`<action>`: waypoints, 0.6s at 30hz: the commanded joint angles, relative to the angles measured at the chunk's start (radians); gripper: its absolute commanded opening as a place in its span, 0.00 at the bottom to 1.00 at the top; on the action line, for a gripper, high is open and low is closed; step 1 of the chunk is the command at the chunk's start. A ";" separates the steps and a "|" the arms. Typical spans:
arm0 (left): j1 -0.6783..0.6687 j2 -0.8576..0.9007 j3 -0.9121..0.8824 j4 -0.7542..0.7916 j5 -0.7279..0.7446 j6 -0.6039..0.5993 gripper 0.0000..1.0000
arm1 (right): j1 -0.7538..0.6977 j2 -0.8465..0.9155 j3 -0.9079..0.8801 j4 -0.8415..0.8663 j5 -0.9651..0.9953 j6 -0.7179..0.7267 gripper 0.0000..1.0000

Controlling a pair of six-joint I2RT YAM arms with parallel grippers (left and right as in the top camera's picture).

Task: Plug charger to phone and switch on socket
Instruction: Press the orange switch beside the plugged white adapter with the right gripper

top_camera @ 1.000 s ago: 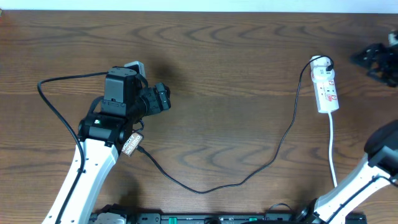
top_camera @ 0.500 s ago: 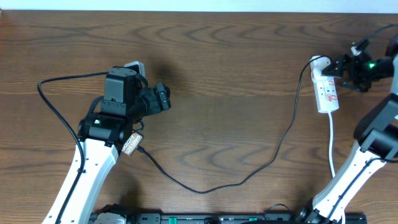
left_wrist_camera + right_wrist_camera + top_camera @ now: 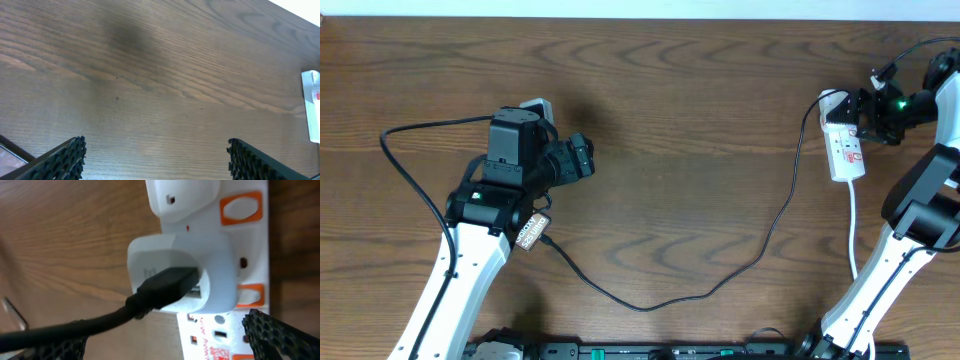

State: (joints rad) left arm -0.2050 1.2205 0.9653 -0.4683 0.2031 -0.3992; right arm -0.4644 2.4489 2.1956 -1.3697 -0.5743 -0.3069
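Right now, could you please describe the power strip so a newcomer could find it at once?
On the wooden table, go to the right side, where the right gripper is. By it lies the power strip, a long white bar with red marks and a white cord trailing toward the near edge. Its neighbours, the gripper and the thin cable leaving its far end, are black.

Overhead straight down on the table (image 3: pixel 700 120); right wrist close against the socket (image 3: pixel 247 240) (also in overhead).
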 commanded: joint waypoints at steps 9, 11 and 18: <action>-0.004 -0.001 0.021 -0.003 -0.014 0.002 0.89 | 0.011 0.000 0.008 0.021 0.012 0.000 0.99; -0.004 -0.001 0.021 -0.003 -0.014 0.002 0.89 | 0.014 0.000 0.008 0.025 0.012 0.000 1.00; -0.004 -0.001 0.021 -0.012 -0.014 0.002 0.89 | 0.026 0.001 0.008 0.047 0.012 0.017 0.99</action>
State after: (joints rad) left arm -0.2050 1.2205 0.9653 -0.4717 0.2031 -0.3992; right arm -0.4603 2.4489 2.1956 -1.3254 -0.5594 -0.3016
